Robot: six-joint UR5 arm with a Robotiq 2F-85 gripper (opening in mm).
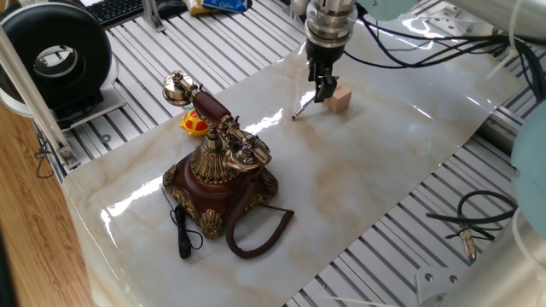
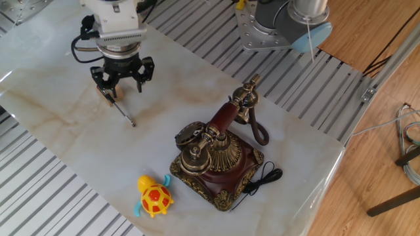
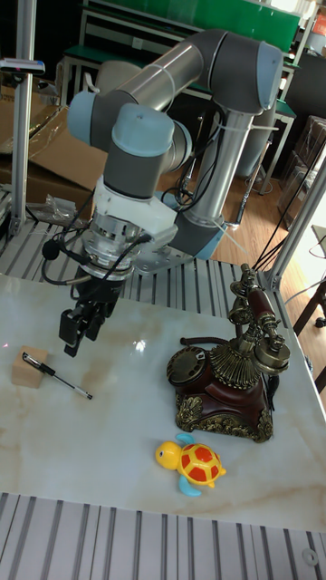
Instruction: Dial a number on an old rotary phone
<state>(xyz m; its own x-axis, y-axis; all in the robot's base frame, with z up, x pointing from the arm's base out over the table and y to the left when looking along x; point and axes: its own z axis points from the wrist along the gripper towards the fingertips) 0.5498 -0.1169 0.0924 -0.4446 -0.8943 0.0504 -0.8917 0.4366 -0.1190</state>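
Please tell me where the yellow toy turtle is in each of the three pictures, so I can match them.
One fixed view: toy turtle left of centre, half hidden behind the rotary phone.
The other fixed view: turtle at bottom, left of the phone.
Tall fixed view: turtle below the phone.
Shared landmark: the phone.
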